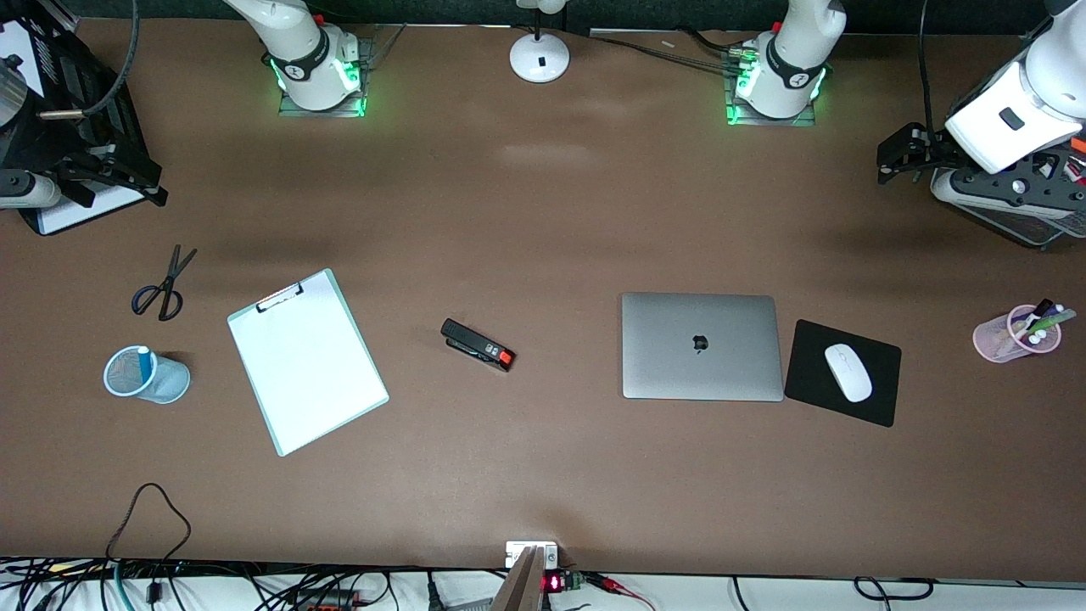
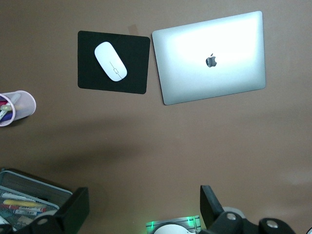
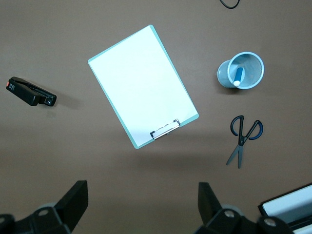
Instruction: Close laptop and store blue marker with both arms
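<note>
Laptop: the laptop (image 1: 702,346) lies shut and flat on the table (image 1: 543,475), logo on the lid facing up, toward the left arm's end.
Mouse pad: the black mouse pad (image 1: 874,399) lies just beside the laptop, at its 3 o'clock in the front view, with a white mouse (image 1: 848,372) on it.
Blue marker: the blue marker (image 1: 143,361) stands in the blue mesh cup (image 1: 165,389), white end up, near the right arm's end of the table, at about 9 o'clock from the clipboard (image 1: 307,361) in the front view.
Scissors: the scissors (image 1: 163,287) lie at 12 o'clock from the blue mesh cup in the front view, farther from the front camera.
Stapler: the black stapler (image 1: 478,344) lies between the clipboard and the laptop.
Pink cup: the pink cup (image 1: 1005,338) with pens sits at 3 o'clock from the mouse pad in the front view.
Left gripper: the left gripper (image 2: 144,207) hangs high over the table, jaws spread wide, holding nothing.
Right gripper: the right gripper (image 3: 143,202) hangs high over the table, jaws spread wide, holding nothing.
</note>
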